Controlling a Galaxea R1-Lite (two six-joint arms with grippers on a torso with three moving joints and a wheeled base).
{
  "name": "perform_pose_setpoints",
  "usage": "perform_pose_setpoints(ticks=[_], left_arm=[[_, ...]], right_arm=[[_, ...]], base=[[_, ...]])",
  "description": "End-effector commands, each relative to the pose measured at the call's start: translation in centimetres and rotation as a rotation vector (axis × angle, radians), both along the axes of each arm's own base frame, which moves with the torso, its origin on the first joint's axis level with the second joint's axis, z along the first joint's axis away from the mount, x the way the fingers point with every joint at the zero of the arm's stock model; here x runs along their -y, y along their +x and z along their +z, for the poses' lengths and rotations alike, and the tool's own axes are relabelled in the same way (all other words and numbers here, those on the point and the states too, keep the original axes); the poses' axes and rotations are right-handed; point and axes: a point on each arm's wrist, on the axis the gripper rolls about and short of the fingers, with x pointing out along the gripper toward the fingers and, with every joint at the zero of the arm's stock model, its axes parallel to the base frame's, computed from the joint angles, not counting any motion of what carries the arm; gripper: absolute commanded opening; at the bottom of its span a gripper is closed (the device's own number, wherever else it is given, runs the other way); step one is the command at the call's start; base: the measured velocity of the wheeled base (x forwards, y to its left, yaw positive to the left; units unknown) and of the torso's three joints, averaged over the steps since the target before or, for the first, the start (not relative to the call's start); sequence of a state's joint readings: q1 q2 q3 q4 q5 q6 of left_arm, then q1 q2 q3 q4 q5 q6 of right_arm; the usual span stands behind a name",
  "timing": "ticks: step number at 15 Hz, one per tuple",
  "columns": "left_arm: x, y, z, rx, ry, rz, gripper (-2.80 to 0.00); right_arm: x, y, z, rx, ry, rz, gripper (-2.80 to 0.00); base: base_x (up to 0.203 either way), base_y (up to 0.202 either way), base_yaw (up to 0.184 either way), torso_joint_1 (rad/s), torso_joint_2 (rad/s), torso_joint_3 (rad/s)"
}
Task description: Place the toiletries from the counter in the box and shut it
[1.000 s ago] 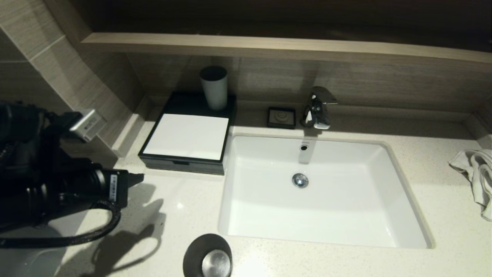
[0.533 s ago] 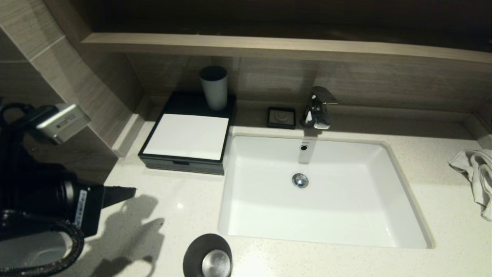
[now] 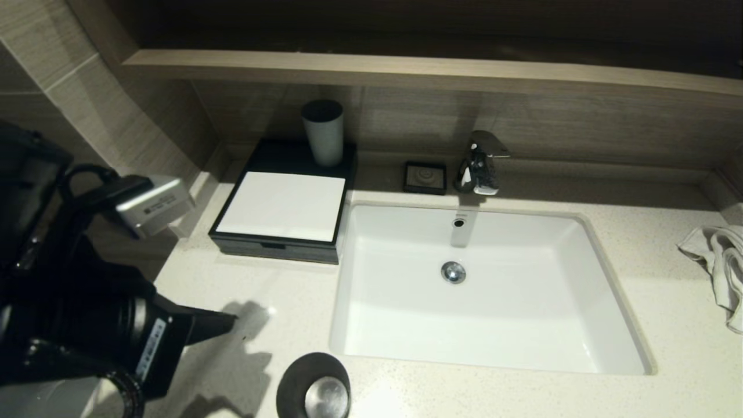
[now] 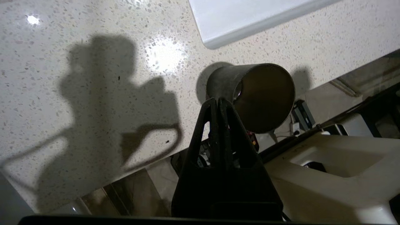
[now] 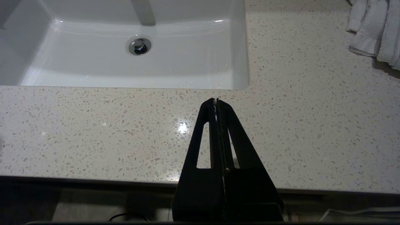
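The box, black with a white top panel, stands left of the sink with its front drawer pushed in flush. No toiletries show on the counter in any view. My left gripper is shut and empty, well above the counter's front left, a good way in front of the box. In the left wrist view the left gripper points just beside a black cup. My right gripper is shut and empty over the counter's front edge, in front of the sink.
A grey cup stands on the back of the box. The black cup sits at the counter's front edge. A soap dish and faucet stand behind the sink. A white towel lies at the far right.
My left arm has swung toward the counter's front edge and slightly right, away from the box. The fingers stayed shut. Box, cups and towel have not moved.
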State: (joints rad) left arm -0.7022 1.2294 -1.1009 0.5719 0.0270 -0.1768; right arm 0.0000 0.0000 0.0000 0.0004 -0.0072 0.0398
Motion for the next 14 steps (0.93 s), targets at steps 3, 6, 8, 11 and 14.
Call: perform_pose_setpoints(ticks=[3, 6, 8, 11, 14], left_arm=[[1.7, 0.8, -0.1, -0.09, 0.079, -0.044, 0.0], [3.0, 0.5, -0.6, -0.124, 0.12, -0.11, 0.0], [3.8, 0.5, -1.2, -0.141, 0.144, -0.138, 0.0], [4.2, 0.1, -2.2, -0.169, 0.196, -0.167, 0.0], [4.0, 0.0, -2.8, -0.18, 0.267, -0.196, 0.0]], right_arm=[[0.0, 0.0, 0.0, -0.001, 0.0, 0.0, -2.8], [0.0, 0.0, 0.0, -0.001, 0.0, 0.0, -2.8], [0.0, 0.0, 0.0, -0.001, 0.0, 0.0, -2.8], [0.0, 0.0, 0.0, -0.001, 0.0, 0.0, -2.8], [0.0, 0.0, 0.0, -0.001, 0.0, 0.0, -2.8]], base=[[0.0, 0.0, 0.0, 0.0, 0.0, 0.0], [0.0, 0.0, 0.0, 0.0, 0.0, 0.0], [0.0, 0.0, 0.0, 0.0, 0.0, 0.0], [0.0, 0.0, 0.0, 0.0, 0.0, 0.0], [0.0, 0.0, 0.0, 0.0, 0.0, 0.0]])
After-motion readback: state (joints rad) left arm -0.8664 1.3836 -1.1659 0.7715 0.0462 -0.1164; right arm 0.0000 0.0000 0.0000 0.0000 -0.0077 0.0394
